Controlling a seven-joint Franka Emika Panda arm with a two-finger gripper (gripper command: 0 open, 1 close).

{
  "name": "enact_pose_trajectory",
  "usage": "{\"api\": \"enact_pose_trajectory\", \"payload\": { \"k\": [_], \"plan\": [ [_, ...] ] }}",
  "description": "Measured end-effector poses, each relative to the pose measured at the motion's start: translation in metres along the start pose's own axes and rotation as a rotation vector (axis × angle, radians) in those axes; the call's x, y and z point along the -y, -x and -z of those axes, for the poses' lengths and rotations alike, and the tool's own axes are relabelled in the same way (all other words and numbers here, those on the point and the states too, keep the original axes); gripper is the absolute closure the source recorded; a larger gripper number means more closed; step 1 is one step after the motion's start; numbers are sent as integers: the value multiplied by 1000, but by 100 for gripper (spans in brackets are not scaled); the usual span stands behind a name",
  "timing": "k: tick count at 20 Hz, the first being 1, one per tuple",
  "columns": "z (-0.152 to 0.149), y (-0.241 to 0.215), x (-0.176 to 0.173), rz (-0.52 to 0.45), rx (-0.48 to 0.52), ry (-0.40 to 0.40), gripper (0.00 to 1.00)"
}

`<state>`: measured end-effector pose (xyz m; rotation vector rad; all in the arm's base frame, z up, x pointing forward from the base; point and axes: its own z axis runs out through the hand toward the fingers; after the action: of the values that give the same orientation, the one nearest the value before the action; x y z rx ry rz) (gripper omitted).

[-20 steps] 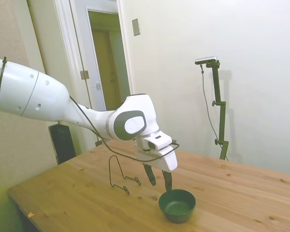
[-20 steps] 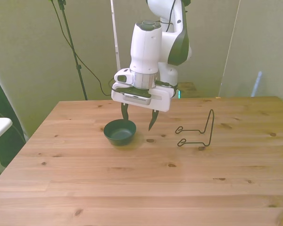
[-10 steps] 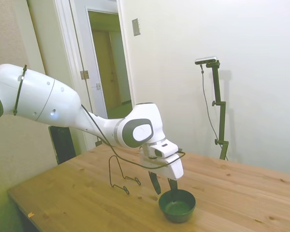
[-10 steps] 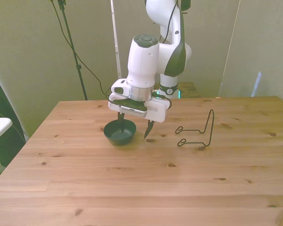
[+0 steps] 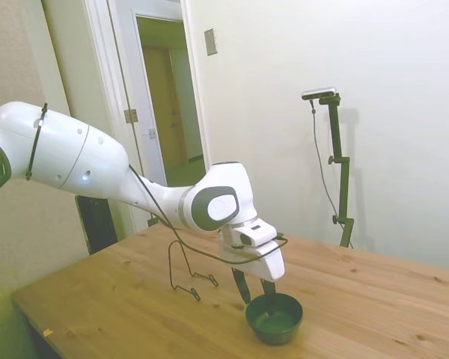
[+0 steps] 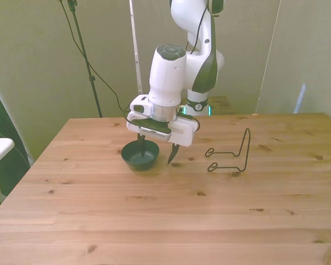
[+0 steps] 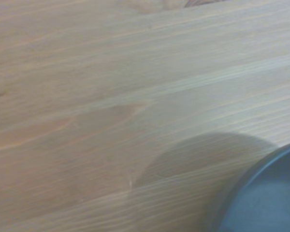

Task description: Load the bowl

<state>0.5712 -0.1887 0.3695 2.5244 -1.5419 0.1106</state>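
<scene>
My gripper (image 6: pixel 155 155) straddles the bowl (image 6: pixel 140 156) rim at its 3 o'clock, fingers apart; wire rack (image 6: pixel 230 156) further out at 3

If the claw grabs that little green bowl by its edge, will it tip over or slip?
The bowl looks low and wide with a flat seat on the table, so it probably won't tip from a nudge. Its smooth matte rim may slip a little between the thin fingers of the open claw. It seems stiff, small and likely light.
</scene>
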Motion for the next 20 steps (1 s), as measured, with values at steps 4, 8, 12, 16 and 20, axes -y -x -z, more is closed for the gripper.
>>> {"api": "enact_pose_trajectory", "payload": {
  "k": [4,8,12,16,20],
  "plan": [
    [0,1,1,2,0,1,100],
    [0,6,5,6,0,2,100],
    [0,7,7,8,0,2,100],
    [0,8,8,10,-1,4,100],
    [-3,8,8,11,0,9,100]
  ]
}}
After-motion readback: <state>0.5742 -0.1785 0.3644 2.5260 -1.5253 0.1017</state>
